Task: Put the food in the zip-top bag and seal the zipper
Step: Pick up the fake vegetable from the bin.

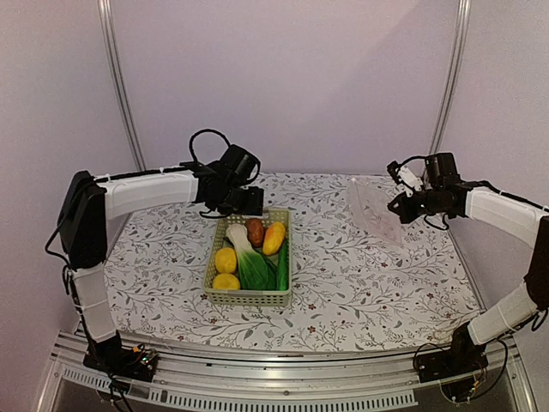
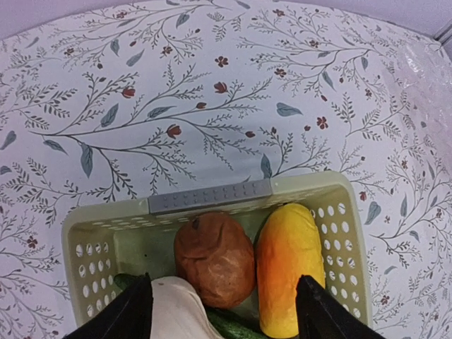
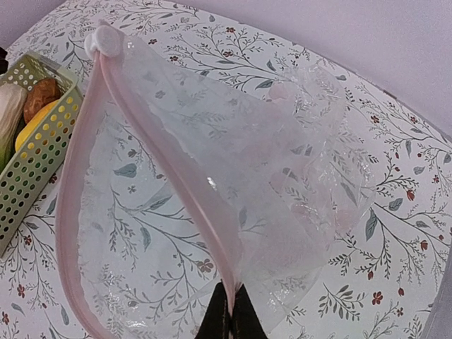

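Observation:
The food lies in a pale green basket (image 1: 249,297): a brown piece (image 2: 214,258), a yellow-orange fruit (image 2: 289,265), a white bok choy stem (image 2: 176,311) and a cucumber (image 2: 233,326). Two yellow lemons (image 1: 226,260) sit at the basket's near left. My left gripper (image 2: 222,318) hovers open over the basket's far end, its fingers apart above the stem and the fruit, holding nothing. My right gripper (image 3: 230,318) is shut on the mouth edge of the zip-top bag (image 3: 240,162), which hangs lifted at the right (image 1: 375,210). The pink zipper (image 3: 162,148) gapes open, its slider (image 3: 102,41) at the far end.
A floral cloth (image 1: 360,275) covers the table. The basket (image 3: 35,166) stands left of the bag in the right wrist view. Pale lilac walls and two metal poles (image 1: 120,86) close in the back; an aluminium rail runs along the near edge.

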You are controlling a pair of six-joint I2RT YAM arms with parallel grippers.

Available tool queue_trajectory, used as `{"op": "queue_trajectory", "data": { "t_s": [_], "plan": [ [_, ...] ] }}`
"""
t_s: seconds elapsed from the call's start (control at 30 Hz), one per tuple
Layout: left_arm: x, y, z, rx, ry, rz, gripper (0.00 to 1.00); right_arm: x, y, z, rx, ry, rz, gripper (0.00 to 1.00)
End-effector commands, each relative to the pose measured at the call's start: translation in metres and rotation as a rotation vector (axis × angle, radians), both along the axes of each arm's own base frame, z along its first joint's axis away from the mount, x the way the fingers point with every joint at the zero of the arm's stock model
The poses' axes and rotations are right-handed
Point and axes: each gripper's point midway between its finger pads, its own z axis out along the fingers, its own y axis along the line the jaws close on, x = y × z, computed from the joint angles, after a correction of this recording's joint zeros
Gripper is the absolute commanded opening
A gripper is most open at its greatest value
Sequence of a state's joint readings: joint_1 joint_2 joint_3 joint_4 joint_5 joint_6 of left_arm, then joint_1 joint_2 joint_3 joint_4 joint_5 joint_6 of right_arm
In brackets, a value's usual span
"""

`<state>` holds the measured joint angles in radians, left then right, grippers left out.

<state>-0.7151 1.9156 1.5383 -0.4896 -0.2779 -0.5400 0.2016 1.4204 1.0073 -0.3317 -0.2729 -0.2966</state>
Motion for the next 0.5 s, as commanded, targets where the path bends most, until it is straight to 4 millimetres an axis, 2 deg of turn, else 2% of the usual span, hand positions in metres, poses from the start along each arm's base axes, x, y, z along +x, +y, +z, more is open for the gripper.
{"op": "queue_trajectory", "data": {
  "t_s": [0.0,0.2,0.47],
  "plan": [
    [0.008,0.002,-0.028,0.056,0.102,-0.034,0.7,-0.004,0.002,0.001,0.006,-0.009,0.016,0.0],
    [0.017,-0.001,-0.052,0.108,0.137,-0.048,0.72,-0.006,0.002,0.003,0.008,-0.015,0.022,0.0],
    [0.009,0.008,-0.085,0.135,0.228,-0.023,0.71,-0.007,0.004,0.001,0.016,-0.003,0.029,0.0]
  ]
}}
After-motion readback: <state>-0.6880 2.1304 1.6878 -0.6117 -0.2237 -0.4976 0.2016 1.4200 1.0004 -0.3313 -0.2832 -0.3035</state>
